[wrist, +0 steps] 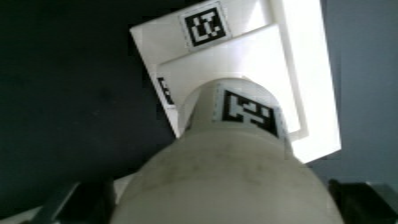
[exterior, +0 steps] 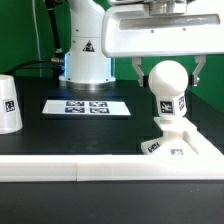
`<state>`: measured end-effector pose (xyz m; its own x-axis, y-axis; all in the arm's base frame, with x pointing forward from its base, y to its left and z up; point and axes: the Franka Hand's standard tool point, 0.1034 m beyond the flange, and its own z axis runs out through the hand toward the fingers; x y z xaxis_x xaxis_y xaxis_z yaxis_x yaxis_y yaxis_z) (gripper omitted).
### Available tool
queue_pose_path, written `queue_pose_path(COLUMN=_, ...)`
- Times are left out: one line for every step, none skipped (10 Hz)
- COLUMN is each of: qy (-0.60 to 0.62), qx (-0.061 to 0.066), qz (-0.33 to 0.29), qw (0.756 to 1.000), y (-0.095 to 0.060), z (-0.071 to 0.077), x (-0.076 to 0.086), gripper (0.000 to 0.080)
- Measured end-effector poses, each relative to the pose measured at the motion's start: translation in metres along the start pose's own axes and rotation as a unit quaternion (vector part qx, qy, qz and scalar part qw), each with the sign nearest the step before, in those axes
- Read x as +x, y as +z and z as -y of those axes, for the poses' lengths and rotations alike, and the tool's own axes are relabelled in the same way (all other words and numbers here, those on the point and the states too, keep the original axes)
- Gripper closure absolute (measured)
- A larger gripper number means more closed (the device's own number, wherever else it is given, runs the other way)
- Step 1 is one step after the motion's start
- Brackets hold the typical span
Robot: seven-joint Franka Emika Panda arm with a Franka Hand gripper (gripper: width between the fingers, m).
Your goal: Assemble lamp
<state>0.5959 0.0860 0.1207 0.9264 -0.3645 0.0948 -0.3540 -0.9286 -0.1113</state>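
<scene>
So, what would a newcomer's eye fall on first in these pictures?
First, the ball-shaped bulb standing upright on the flat square base at the exterior view's right, with the claw closed on its ball, one finger on each side. Next, the cup-like shade alone at the far left edge, and the marker board lying flat between them.

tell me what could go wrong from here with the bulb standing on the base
The jaws are closed on either side of the bulb, gripping its ball. A sideways drift could pull it over, since how firmly it sits on the base cannot be told.
The shade sits far off at the exterior view's left. Lowering it later could catch the bulb.
</scene>
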Motion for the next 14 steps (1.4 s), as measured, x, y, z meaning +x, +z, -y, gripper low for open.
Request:
queue_pose_path(qy=0.048, qx=0.000, qz=0.000, qw=0.999, y=0.000, z=0.001, x=-0.001, gripper=0.0220)
queue_pose_path(qy=0.074, qx=0.000, qz=0.000, qw=0.997, y=0.001, z=0.001, x=-0.002, gripper=0.0220)
queue_pose_path(qy=0.123, qx=0.000, qz=0.001, qw=0.992, y=0.001, z=0.002, x=-0.003, gripper=0.0220)
queue_pose_path(qy=0.161, qx=0.000, qz=0.001, qw=0.987, y=0.001, z=0.004, x=-0.003, gripper=0.0220)
queue_pose_path(qy=0.204, qx=0.001, qz=0.000, qw=0.979, y=0.000, z=0.007, x=-0.002, gripper=0.0220)
queue_pose_path(qy=0.242, qx=0.005, qz=0.000, qw=0.970, y=0.000, z=0.011, x=0.000, gripper=0.0220)
queue_pose_path(qy=0.282, qx=0.007, qz=0.003, qw=0.959, y=0.001, z=0.011, x=0.000, gripper=0.0220)
queue_pose_path(qy=0.312, qx=0.007, qz=0.004, qw=0.950, y=0.001, z=0.012, x=0.000, gripper=0.0220)
queue_pose_path(qy=0.347, qx=0.009, qz=0.006, qw=0.938, y=0.001, z=0.014, x=-0.001, gripper=0.0220)
queue_pose_path(qy=0.377, qx=0.011, qz=0.006, qw=0.926, y=0.002, z=0.015, x=-0.001, gripper=0.0220)
queue_pose_path(qy=0.398, qx=0.013, qz=0.008, qw=0.917, y=0.002, z=0.016, x=-0.002, gripper=0.0220)
queue_pose_path(qy=0.414, qx=0.014, qz=0.009, qw=0.910, y=0.002, z=0.017, x=-0.002, gripper=0.0220)
queue_pose_path(qy=0.453, qx=0.016, qz=0.013, qw=0.891, y=0.002, z=0.020, x=-0.003, gripper=0.0220)
queue_pose_path(qy=0.481, qx=0.018, qz=0.016, qw=0.877, y=0.002, z=0.023, x=-0.003, gripper=0.0220)
